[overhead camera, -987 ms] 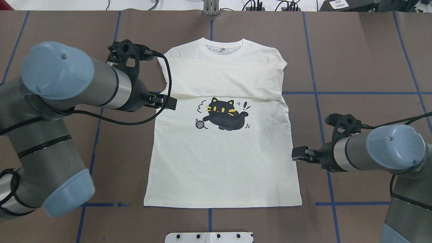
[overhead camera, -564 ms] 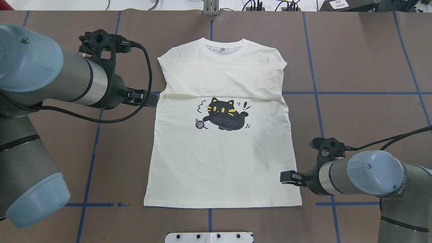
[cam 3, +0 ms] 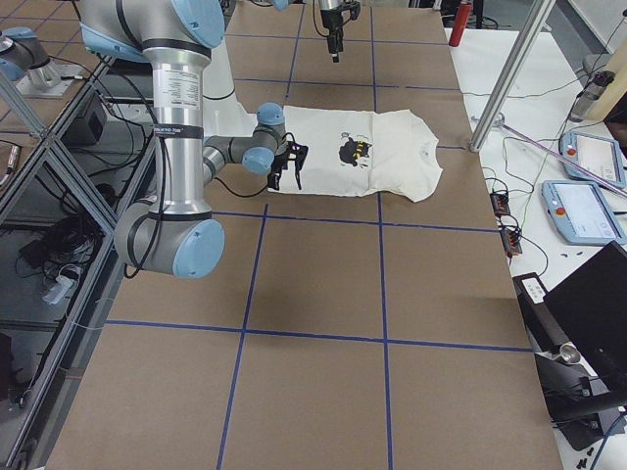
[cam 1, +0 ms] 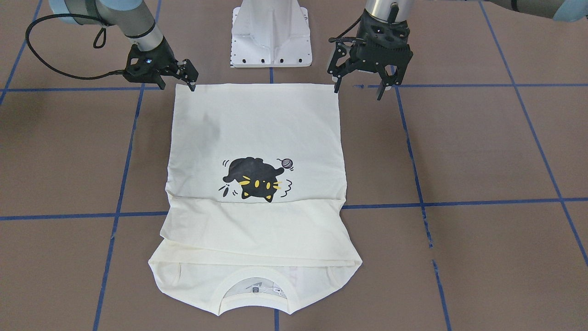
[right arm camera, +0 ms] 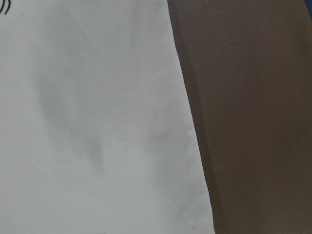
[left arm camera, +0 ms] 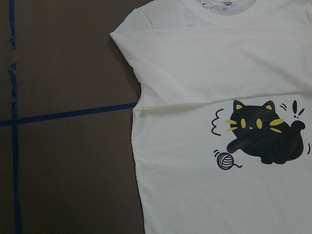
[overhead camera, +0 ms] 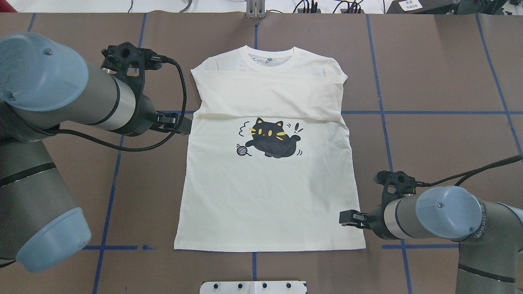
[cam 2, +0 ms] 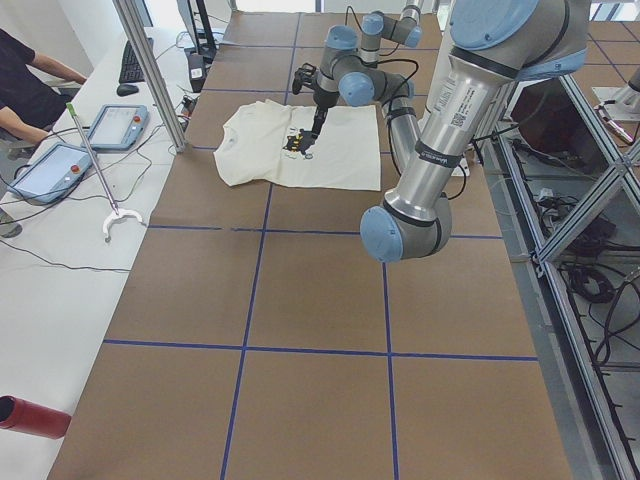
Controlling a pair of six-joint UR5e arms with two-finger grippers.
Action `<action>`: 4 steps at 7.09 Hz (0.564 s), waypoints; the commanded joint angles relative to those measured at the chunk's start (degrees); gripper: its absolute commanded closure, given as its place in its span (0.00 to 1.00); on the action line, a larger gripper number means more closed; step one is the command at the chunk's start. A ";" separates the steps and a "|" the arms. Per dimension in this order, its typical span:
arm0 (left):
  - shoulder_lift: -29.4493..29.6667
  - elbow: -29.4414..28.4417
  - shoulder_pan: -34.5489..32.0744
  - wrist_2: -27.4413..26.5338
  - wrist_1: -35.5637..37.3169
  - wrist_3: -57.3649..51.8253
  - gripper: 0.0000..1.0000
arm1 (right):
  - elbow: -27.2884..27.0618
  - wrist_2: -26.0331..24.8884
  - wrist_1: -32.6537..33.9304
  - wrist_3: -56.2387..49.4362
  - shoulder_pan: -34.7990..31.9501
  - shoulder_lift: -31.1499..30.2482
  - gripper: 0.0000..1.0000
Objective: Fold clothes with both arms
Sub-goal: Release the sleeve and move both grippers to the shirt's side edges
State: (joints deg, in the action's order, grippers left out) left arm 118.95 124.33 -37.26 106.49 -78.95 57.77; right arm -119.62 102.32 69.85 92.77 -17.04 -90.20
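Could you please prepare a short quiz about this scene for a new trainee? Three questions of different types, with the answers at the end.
1. True or false: the shirt lies with its cat print facing up.
2. Fill in the word: the left gripper has its jaws ____.
3. Which gripper is at a corner of the hem?
A. the left gripper
B. the right gripper
C. neither

Key: 1 true; 2 open; 3 B.
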 commanded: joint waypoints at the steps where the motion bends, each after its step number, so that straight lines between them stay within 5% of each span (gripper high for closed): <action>1: -2.67 0.39 2.00 0.13 -0.32 1.28 0.00 | 1.84 -1.14 0.11 1.01 2.09 0.38 0.00; 4: -2.15 1.78 2.98 0.21 -0.41 2.70 0.00 | 3.60 -2.21 0.11 1.01 3.68 -0.15 0.00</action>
State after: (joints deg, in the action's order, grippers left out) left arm 116.81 125.25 -34.44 106.69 -79.38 60.28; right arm -116.35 100.28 69.96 93.75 -14.17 -90.05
